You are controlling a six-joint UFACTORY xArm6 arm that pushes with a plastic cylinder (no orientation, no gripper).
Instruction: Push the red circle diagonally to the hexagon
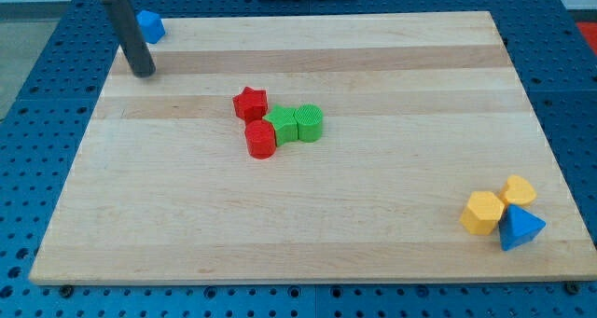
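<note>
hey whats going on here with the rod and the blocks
A robot arm with a dark rod is meant to push the red circle diagonally to the yellow hexagon. My tip sits near the board's top left corner, beside a blue block and well away from the red circle. That circle lies mid-board, packed against a red star and two green blocks. The hexagon is at the view's bottom right.

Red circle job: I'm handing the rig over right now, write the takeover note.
My tip rests at the board's upper left, near a blue block, far from the central cluster.
Red circle sits mid-board, touching the green star, below the red star; a green cylinder is alongside.
Yellow hexagon sits at the lower right, with a yellow block and blue triangle.
Done: nothing visible. Left: the whole diagonal push.
</note>
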